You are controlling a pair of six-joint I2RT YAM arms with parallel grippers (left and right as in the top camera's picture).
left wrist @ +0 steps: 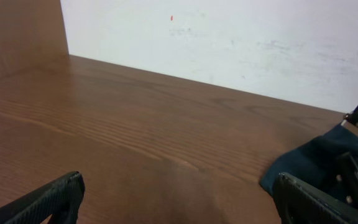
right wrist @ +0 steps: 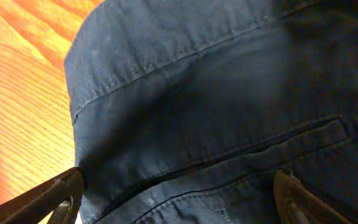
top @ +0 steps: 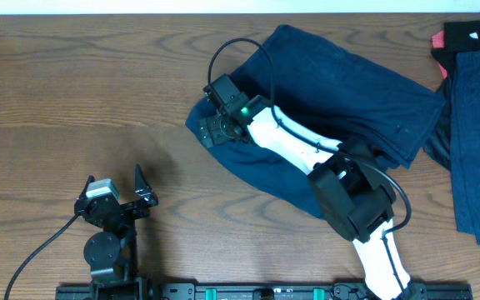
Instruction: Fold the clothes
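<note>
Half done at best: trousers lie loosely doubled beneath the right fingers, spread wide; left fingers gape empty.

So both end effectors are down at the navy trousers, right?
Not both. Only the right end effector is at the navy trousers. The left end effector sits over the wooden table, apart from them, as the overhead view shows.

- Left edge to middle: the desk lies bare.
- Middle, toward the far edge: navy trousers and right arm block passage.
- Right edge: stacked clothes crowd it.
</note>
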